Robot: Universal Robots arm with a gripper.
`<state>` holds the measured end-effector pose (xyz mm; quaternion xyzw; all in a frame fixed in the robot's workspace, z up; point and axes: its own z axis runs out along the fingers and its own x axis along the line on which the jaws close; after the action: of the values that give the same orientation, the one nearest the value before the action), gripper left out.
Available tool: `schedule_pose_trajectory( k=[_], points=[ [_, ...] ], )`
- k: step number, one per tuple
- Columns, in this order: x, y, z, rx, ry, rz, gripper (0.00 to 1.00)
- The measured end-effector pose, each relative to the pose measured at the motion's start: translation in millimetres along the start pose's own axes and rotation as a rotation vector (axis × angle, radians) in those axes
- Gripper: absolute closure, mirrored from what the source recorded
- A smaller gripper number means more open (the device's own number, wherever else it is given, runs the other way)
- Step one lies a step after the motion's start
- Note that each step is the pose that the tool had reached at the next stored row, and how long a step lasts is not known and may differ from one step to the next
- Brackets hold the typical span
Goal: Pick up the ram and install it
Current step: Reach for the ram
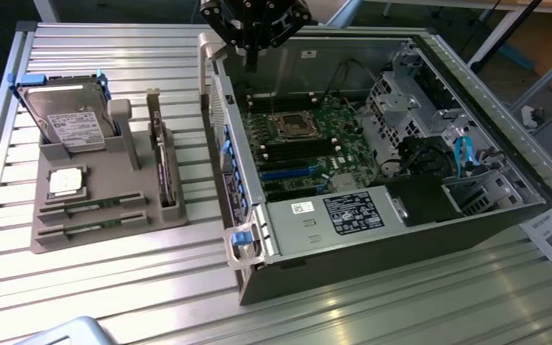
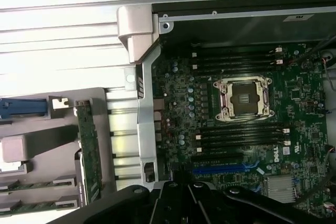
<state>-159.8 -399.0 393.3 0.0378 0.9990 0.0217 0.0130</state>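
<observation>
Motherboard in computer case, holder just beside

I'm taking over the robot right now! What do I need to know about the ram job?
End effector: shut, nothing seen in it, hanging over a corner of the open computer case on the holder's side.
Ram: lying in a slot of the grey holder, on the exterior view's left of the case.
Done: nothing that shows; the ram is not picked up.
Left: pick it up and install it; the motherboard memory slots look empty.
</observation>
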Motion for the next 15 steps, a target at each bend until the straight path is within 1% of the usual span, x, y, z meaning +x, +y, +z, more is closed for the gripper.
schedule_pose_trajectory(
  k=[3, 8, 15],
  points=[
    [6.6, -0.5, -0.2, 0.0001, 0.0, 0.0, 0.9],
    [14.3, -1.1, -0.4, 0.0001, 0.0, 0.0, 0.9],
    [30.2, -2.3, -0.8, 0.0, 0.0, 0.0, 0.9]
  ],
)
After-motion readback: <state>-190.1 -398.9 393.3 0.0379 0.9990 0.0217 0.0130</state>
